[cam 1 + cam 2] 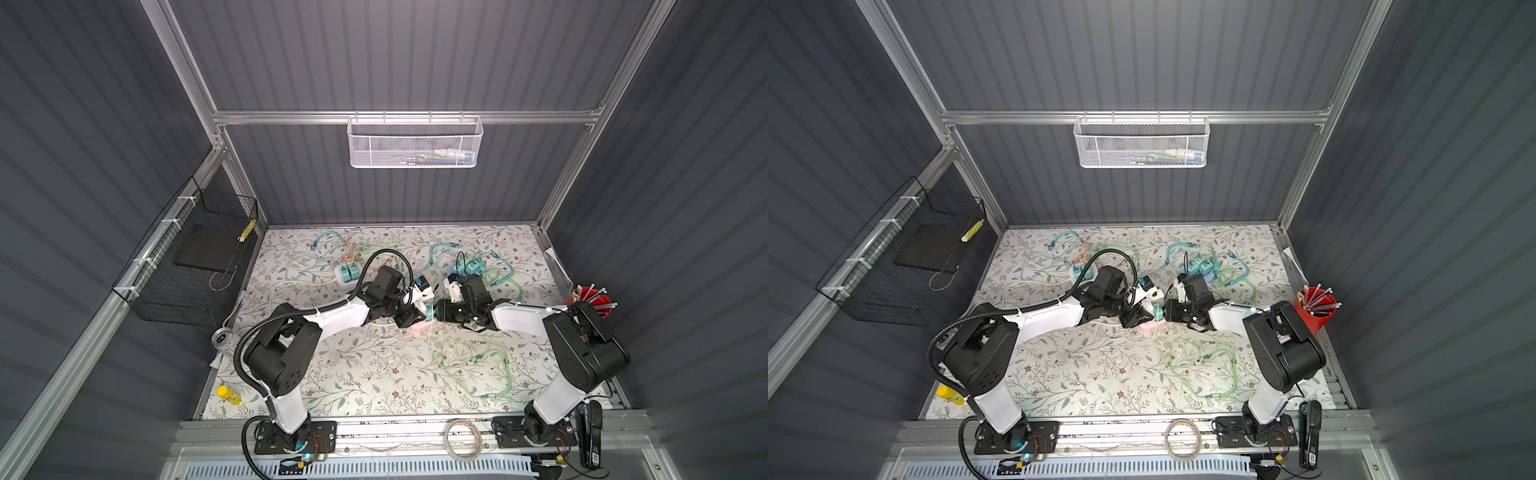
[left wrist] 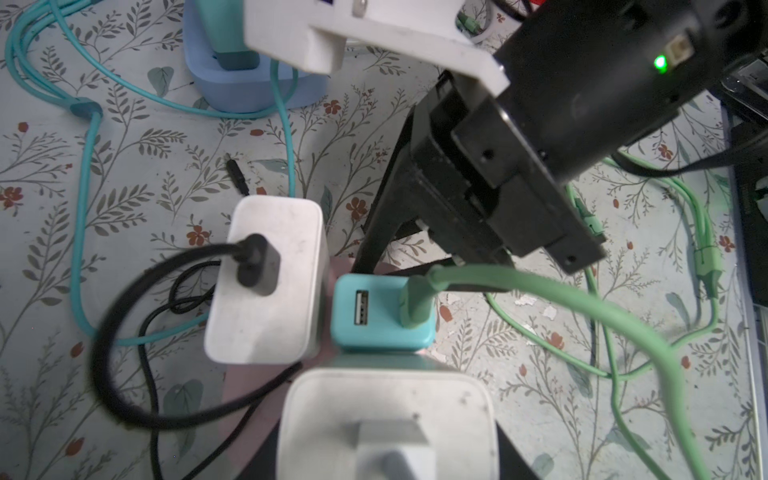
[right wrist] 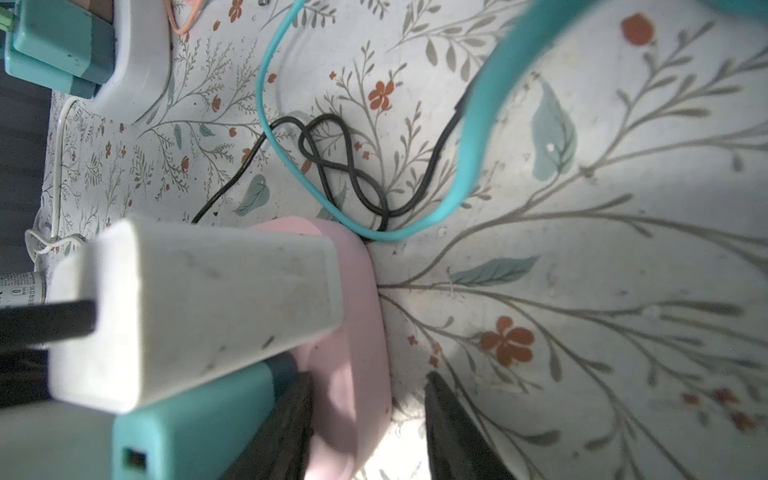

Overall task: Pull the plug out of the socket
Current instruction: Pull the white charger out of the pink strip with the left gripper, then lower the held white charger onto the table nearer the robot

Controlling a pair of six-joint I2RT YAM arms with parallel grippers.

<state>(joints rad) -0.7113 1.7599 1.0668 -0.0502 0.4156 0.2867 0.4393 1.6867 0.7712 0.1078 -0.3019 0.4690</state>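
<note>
Left claw (image 1: 415, 316) clamps the white plug (image 2: 386, 399) in the pink socket (image 3: 353, 332); right claw (image 3: 370, 386) straddles it, grip unclear.

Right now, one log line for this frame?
phase: unplugging | left gripper: shut on white plug, plug on pink socket | right gripper: fingers straddle socket end, grip unclear

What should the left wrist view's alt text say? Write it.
A white rectangular charger block with a black cable and a teal USB adapter carrying a green cable stand plugged into a pink socket base. The right arm's black tool stands beside the adapter.
</note>
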